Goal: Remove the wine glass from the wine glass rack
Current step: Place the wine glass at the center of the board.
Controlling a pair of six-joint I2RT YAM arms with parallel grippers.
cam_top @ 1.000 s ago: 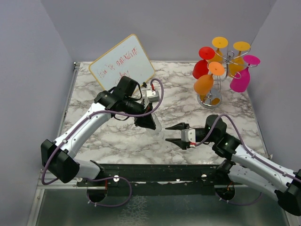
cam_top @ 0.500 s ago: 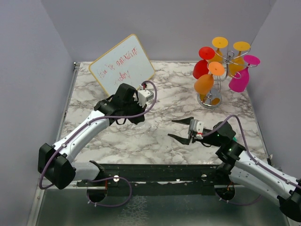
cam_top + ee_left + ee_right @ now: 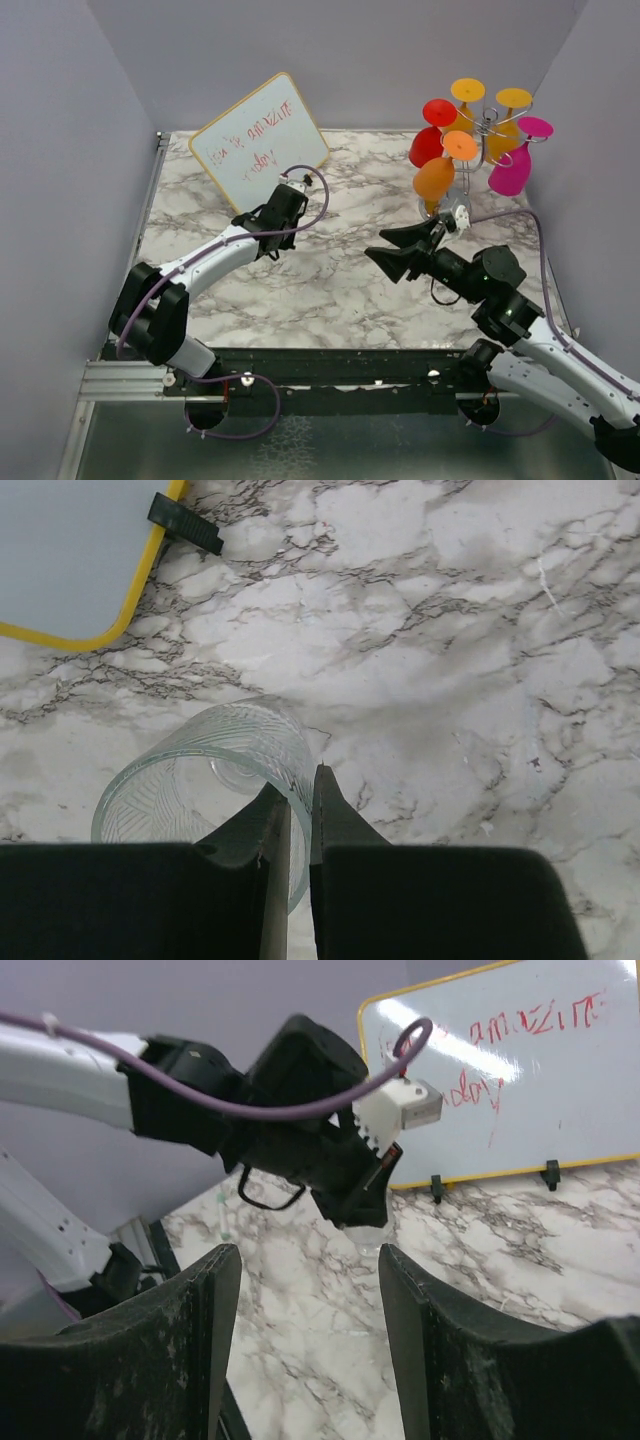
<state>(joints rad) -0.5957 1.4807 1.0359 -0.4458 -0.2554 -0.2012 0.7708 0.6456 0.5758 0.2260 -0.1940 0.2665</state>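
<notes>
Left pincer (image 3: 298,785) pinching clear glass (image 3: 180,780) rim, right pincer (image 3: 377,244) raised, agape

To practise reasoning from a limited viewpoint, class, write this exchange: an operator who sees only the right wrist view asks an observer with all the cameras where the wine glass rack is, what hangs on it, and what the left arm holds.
Operator: I see only the whiteboard and the left end effector. Where is the rack?
Observer: The wine glass rack stands at the table's far right, behind the open right end effector, which points left, away from it.
Operator: Is anything on it?
Observer: Coloured glasses hang upside down on it, among them a red glass and a magenta glass.
Operator: What does the left arm hold?
Observer: The left wrist view shows its fingers closed on the wall of a clear glass.
</notes>
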